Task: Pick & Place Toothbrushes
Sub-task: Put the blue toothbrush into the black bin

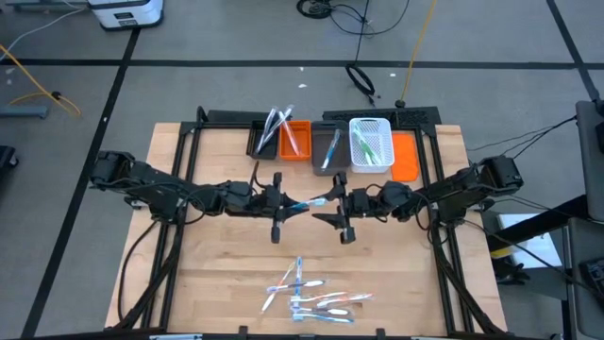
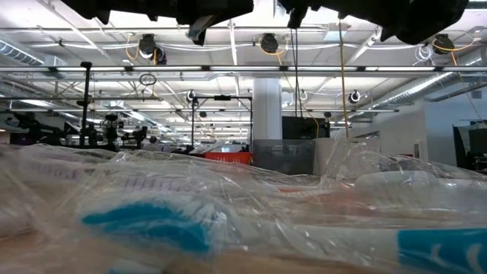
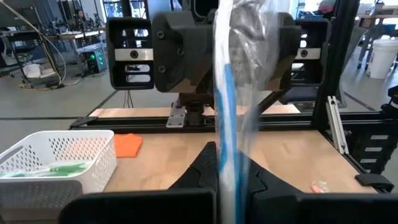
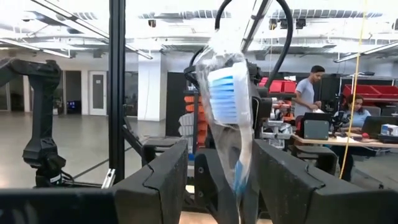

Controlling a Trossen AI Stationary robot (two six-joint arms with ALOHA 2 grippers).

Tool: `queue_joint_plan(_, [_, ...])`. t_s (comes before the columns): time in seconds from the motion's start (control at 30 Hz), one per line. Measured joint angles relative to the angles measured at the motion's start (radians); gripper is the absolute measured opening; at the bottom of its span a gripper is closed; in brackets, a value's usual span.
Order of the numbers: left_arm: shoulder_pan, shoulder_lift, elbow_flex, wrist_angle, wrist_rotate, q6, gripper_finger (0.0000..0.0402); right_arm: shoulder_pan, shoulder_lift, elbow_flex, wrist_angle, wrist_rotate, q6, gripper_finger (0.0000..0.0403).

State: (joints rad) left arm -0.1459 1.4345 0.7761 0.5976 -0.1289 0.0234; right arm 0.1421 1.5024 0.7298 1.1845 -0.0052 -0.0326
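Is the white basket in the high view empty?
No, the white basket at the table's far edge holds green toothbrushes, seen through its open top.

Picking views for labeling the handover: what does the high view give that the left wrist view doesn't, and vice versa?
High view only: both arms meeting mid-table, the left gripper shut on the blue toothbrush, the right gripper open around its other end, the pile of wrapped toothbrushes at the near edge, and the orange bin and grey bin.

Left wrist view only: the clear wrapper close up.

Both: the blue toothbrush, the white basket, the wooden table.
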Motion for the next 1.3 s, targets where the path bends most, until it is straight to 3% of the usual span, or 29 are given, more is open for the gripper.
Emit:
queue_joint_plan(0.47, [0.0, 0.001, 0.0, -0.004, -0.003, -0.002, 0.0003, -0.015, 0.059, 0.085, -0.053, 0.003, -0.003, 0.0162])
queue_joint_plan(0.57, [0.001, 0.001, 0.0, -0.007, -0.003, -0.003, 0.0008, -0.024, 0.087, 0.095, -0.053, 0.004, -0.003, 0.0126])
queue_joint_plan(0.73, [0.001, 0.001, 0.0, -0.014, -0.004, -0.006, 0.001, -0.036, 0.1, 0.103, -0.049, 0.005, -0.025, 0.0019])
queue_joint_plan(0.93, [0.001, 0.001, 0.0, -0.022, -0.006, -0.01, 0.0008, -0.037, 0.094, 0.103, -0.067, 0.045, -0.031, 0.0016])
queue_joint_plan(1.1, [0.001, -0.001, 0.0, -0.043, -0.009, -0.006, 0.0056, -0.037, 0.086, 0.103, -0.086, 0.054, -0.032, 0.0016])
queue_joint_plan(1.3, [0.001, -0.014, 0.0, -0.075, -0.031, 0.046, 0.0151, -0.045, 0.042, 0.094, -0.178, 0.062, -0.015, 0.0015])
